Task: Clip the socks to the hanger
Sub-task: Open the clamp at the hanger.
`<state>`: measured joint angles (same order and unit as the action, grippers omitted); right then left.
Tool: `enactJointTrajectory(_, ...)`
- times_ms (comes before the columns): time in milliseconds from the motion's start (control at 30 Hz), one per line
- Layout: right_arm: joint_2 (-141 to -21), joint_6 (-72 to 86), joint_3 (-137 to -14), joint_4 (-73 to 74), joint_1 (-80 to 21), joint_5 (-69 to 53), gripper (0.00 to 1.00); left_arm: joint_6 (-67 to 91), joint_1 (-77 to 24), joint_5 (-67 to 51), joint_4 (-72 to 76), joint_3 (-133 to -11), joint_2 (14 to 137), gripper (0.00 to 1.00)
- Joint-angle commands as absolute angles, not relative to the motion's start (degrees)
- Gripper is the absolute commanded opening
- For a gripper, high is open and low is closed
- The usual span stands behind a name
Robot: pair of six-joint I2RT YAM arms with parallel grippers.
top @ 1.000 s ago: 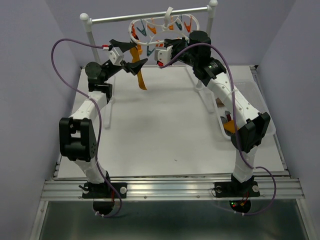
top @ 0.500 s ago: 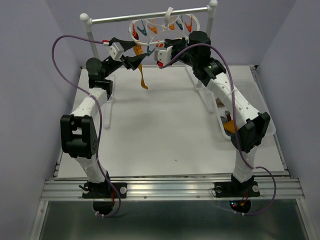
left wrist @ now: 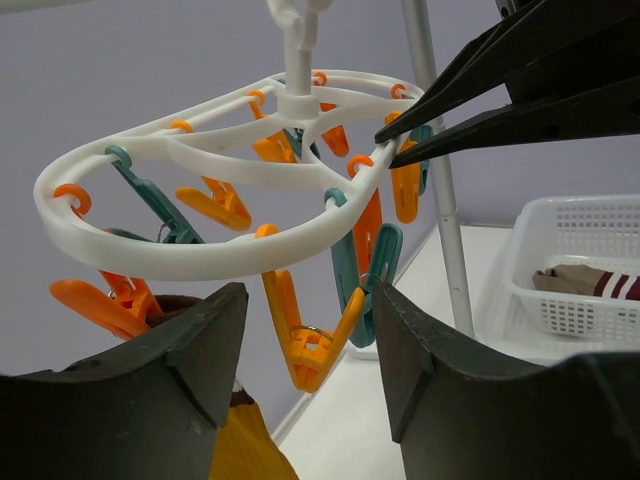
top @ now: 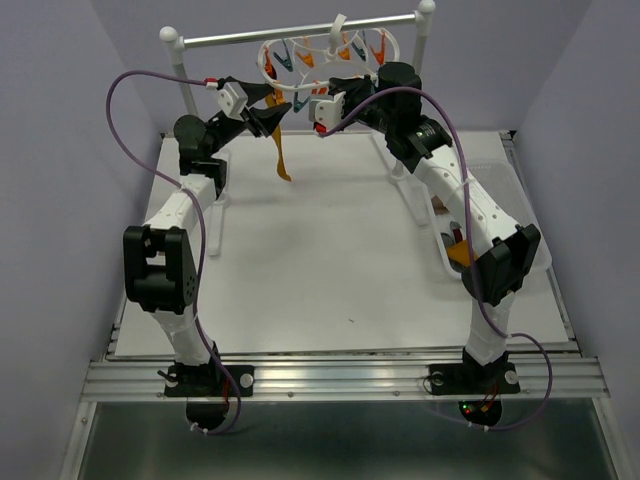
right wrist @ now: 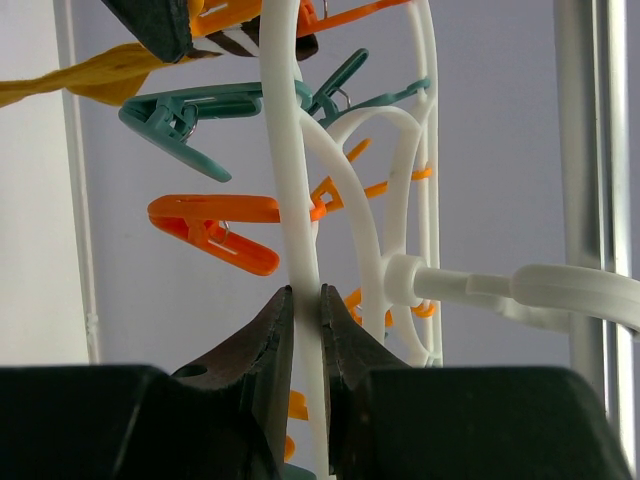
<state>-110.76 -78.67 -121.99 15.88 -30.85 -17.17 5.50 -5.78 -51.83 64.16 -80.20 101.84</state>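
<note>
Hanger rim is clenched in the right jaws; the left jaws, parted, should close squarely on the lower-centre orange clip.

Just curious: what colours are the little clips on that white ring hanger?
Orange plastic clips and teal plastic clips; the left wrist view shows them best.

Both arms rise from the near edge and reach to the far side, the left arm angling rightward with the left gripper raised and its jaws standing well apart, the right arm stretching leftward with the right gripper pinched on the hanger rim.
</note>
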Motion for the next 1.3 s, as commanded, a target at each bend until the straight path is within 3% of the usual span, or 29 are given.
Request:
enactJointTrajectory(0,-109.6,-78.0,-122.2,15.3,-31.4,-16.7,0.01,6.7,-5.5,-51.1,68.5,-83.7,101.7,0.61)
enactJointTrajectory(567,-109.2,-78.2,-121.3,15.2,-31.4,-16.8,0.01,9.4,-5.5,-51.5,72.1,-84.6,102.8,0.57)
enactJointTrajectory(933,-109.1,-78.4,-120.6,15.3,-31.4,-16.5,0.01,12.1,-5.5,-52.0,72.5,-85.3,103.2,0.31)
enactJointTrajectory(1033,-109.0,-78.2,-120.5,15.2,-31.4,-16.5,0.01,12.7,-5.6,-52.0,71.5,-85.5,103.2,0.19)
enactJointTrajectory(1133,-108.9,-78.0,-120.5,15.3,-31.4,-16.6,0.01,13.3,-5.6,-51.7,70.3,-85.4,102.8,0.0)
enactJointTrajectory(1267,-108.8,-77.2,-120.8,15.3,-31.4,-16.6,0.01,15.0,-6.1,-48.8,67.6,-84.8,102.0,0.0)
